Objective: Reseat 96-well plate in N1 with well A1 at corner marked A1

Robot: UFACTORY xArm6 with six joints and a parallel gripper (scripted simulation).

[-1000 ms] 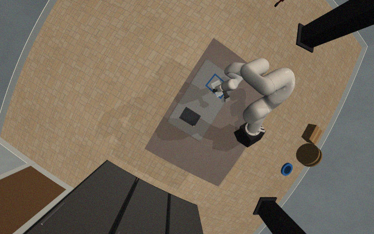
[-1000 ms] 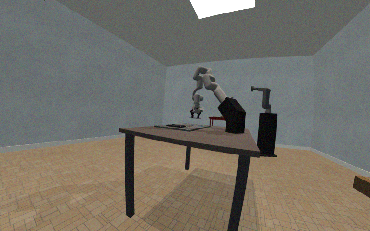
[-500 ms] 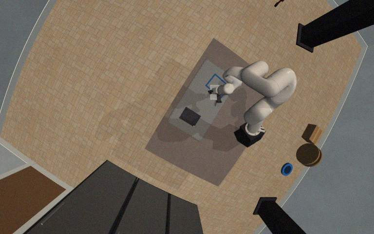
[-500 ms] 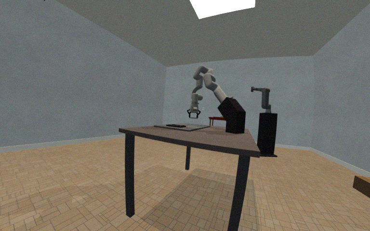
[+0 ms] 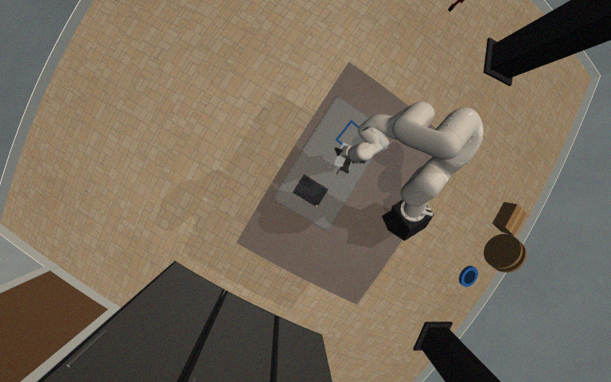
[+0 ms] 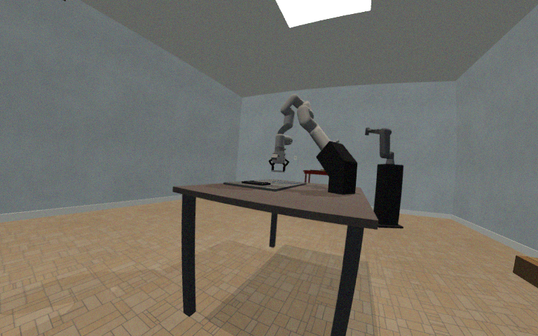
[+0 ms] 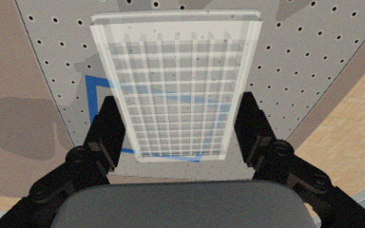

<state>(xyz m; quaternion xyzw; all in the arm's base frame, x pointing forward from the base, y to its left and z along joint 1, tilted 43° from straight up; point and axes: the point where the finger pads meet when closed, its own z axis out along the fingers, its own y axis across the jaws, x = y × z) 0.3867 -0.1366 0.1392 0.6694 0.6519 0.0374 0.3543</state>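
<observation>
Plate (image 7: 177, 90), light, stiff, slippery clear plastic: my end effector (image 7: 182, 130) clamps its long sides, fingers spread wide.

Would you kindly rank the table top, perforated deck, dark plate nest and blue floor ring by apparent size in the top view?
1. table top
2. perforated deck
3. dark plate nest
4. blue floor ring; it lies lower, so its true size is unsure.

Setting: a lab test room. Bare blue-grey walls, wood-block floor, one ceiling light panel (image 6: 323, 10). A dark-legged counter (image 6: 277, 199) carries a perforated grey deck (image 7: 304, 62) and a white robot arm (image 6: 313, 127). A second arm (image 6: 384, 142) stands on a black pedestal (image 6: 387, 194).
</observation>
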